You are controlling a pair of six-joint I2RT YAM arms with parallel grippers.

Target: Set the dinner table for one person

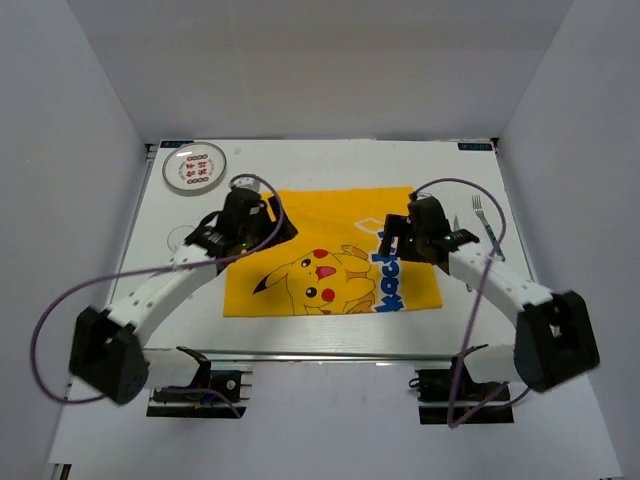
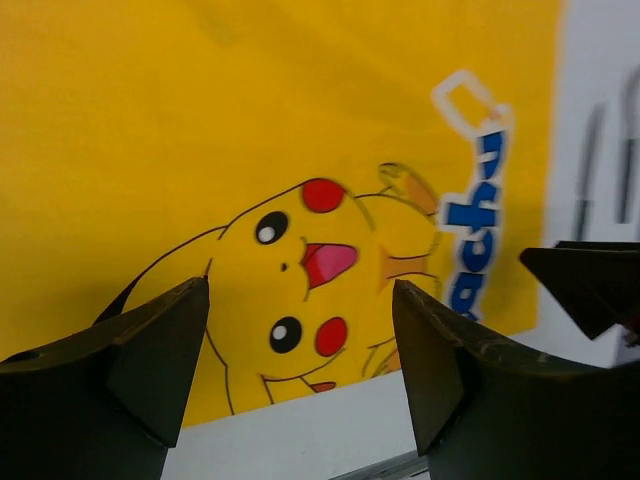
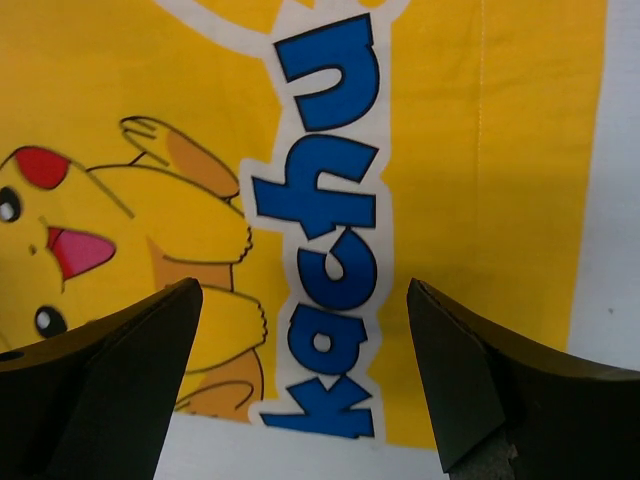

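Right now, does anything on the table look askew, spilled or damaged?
Nothing looks spilled or damaged. The yellow cloth lies flat. The plate, in the far left corner, and the fork, beside the cloth, sit off it.

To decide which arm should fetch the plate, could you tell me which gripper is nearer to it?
The left gripper, open over the cloth's far left corner, close to the patterned plate; the right gripper hangs over the cloth's right edge.

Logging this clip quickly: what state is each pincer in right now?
Left pincer: open, holding nothing.
Right pincer: open, holding nothing.
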